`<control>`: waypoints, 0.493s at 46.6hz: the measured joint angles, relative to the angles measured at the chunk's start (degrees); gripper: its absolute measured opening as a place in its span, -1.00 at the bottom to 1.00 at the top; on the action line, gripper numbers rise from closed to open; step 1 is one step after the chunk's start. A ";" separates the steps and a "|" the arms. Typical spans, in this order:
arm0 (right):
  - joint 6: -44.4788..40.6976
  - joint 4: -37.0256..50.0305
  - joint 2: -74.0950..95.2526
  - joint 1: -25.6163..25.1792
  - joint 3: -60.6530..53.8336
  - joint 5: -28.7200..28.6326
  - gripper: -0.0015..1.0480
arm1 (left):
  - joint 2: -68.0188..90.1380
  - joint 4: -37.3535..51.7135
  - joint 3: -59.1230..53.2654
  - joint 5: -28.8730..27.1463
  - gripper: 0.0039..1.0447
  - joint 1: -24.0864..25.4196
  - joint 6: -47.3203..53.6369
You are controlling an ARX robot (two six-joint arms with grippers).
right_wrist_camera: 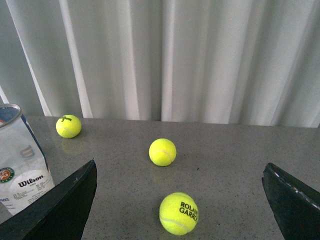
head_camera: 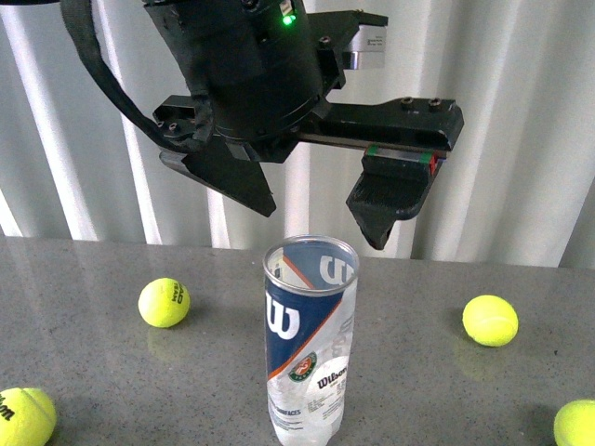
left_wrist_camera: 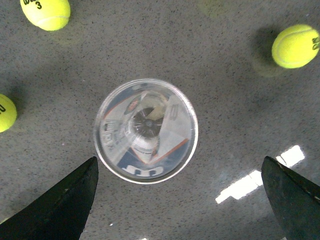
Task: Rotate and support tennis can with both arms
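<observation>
Table: grey speckled tabletop (head_camera: pixel 84 372), glossy, with white pleated curtains (head_camera: pixel 521 130) hanging behind its far edge.
Left arm: a bulky black arm with a green light lit on its body hangs over the middle of the table; its gripper (head_camera: pixel 321 204) points downward right above the can, fingers spread wide apart and holding nothing. In the left wrist view the two dark fingertips (left_wrist_camera: pixel 60 205) sit either side of the can's rim without touching it.
Right arm: only its gripper (right_wrist_camera: pixel 180 205) shows, in the right wrist view, low over the table with fingers spread wide and nothing between them; the can stands just beside one finger.
Tennis can: one clear plastic tube (head_camera: pixel 309 339) standing upright near the table's front centre, directly under the left gripper. Navy, white and orange label with a white W logo, "Wilson" lettering and a round emblem; the rim is a thin shiny ring.
Can contents: the mouth is open, and seen from above (left_wrist_camera: pixel 145 131) the tube is empty down to its moulded base.
Tennis balls: four yellow ones in the front view, all loose on the table and well apart from the can: far left (head_camera: pixel 164 303), near left corner (head_camera: pixel 23 416), far right (head_camera: pixel 490 320), near right edge (head_camera: pixel 576 424).
Ball markings: one reads "ROLAND GARROS" (right_wrist_camera: pixel 178 213); one carries a "3" (left_wrist_camera: pixel 45 12).
</observation>
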 joint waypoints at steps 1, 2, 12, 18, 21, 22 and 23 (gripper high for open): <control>0.00 0.00 0.00 0.00 0.00 0.00 0.87 | -0.48 0.66 -0.52 0.55 0.88 0.13 -0.77; 0.00 0.00 0.00 0.00 0.00 0.00 0.87 | -0.85 1.44 -1.07 0.90 0.88 0.31 -1.40; 0.00 0.00 0.00 0.00 0.00 0.00 0.87 | -5.20 12.13 -7.04 0.74 0.88 1.14 -10.10; 0.00 0.00 0.00 0.00 0.00 0.00 0.87 | -6.23 12.83 -7.21 0.74 0.88 1.22 -12.50; 0.00 0.00 0.00 0.00 0.00 0.00 0.87 | -6.29 12.87 -7.23 0.74 0.88 1.27 -12.98; 0.00 0.00 0.00 0.00 0.00 0.00 0.87 | -6.34 13.11 -7.39 0.24 0.88 1.25 -13.09; 0.00 0.00 0.00 0.00 0.00 0.00 0.87 | -7.04 16.50 -9.11 -2.80 0.83 0.94 -12.33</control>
